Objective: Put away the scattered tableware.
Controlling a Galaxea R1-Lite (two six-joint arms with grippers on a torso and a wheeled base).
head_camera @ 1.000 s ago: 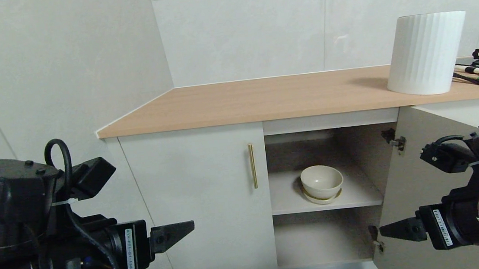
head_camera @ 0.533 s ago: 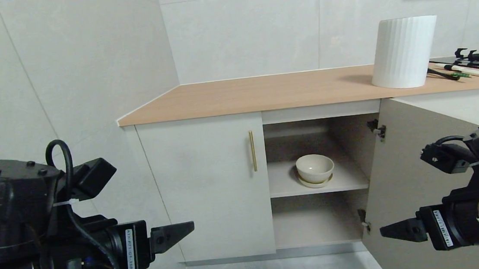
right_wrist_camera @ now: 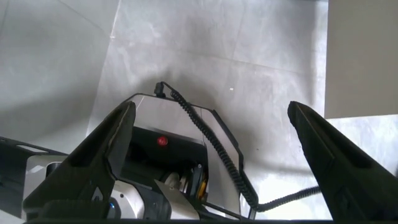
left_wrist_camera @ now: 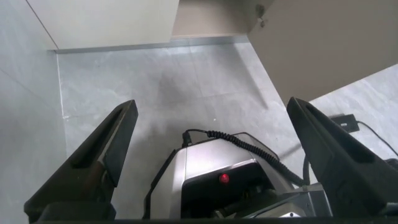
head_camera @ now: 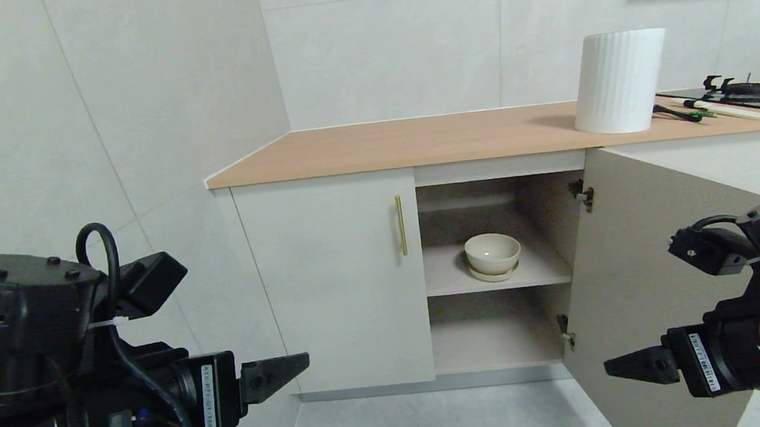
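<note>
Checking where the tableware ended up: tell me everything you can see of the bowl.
The bowl is cream, round and deep, plain and smooth like ceramic, and looks empty. It stands upright on a small matching plate on the shelf inside the cabinet, whose right door is open. Nothing else touches it.

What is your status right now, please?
Left end effector open, right end effector open, both empty. Bowl on plate, on cupboard shelf. Open door close beside right end effector.
</note>
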